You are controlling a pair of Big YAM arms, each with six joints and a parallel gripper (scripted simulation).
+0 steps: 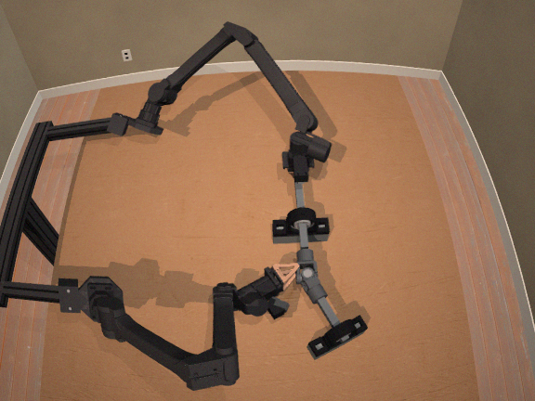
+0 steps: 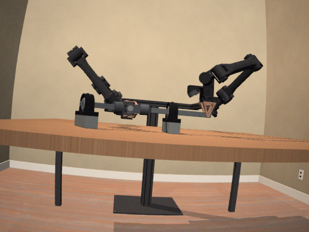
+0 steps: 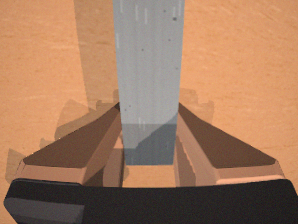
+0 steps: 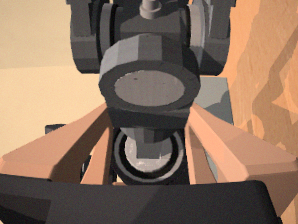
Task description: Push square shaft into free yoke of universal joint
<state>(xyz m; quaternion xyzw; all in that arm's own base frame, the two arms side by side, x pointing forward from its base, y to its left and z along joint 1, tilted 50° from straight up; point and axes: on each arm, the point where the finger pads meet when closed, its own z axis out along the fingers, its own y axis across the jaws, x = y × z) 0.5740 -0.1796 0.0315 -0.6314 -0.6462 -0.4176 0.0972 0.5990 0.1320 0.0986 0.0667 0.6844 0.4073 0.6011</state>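
Observation:
The grey square shaft (image 1: 300, 199) runs through a black bearing block (image 1: 301, 222), and its near end meets the free yoke (image 1: 305, 255) of the universal joint (image 1: 307, 274). My left gripper (image 1: 298, 175) is shut on the shaft's far end; in the left wrist view the shaft (image 3: 148, 63) sits between the orange fingers. My right gripper (image 1: 287, 274) is shut on the universal joint, which fills the right wrist view (image 4: 149, 83). In the exterior view the left gripper (image 2: 207, 109) is on the right and the right gripper (image 2: 129, 108) is on the left.
The joint's other yoke connects to a round shaft (image 1: 327, 308) that ends in a second bearing block (image 1: 338, 336) near the table's front. A black frame (image 1: 23, 186) carries both arm bases on the left side.

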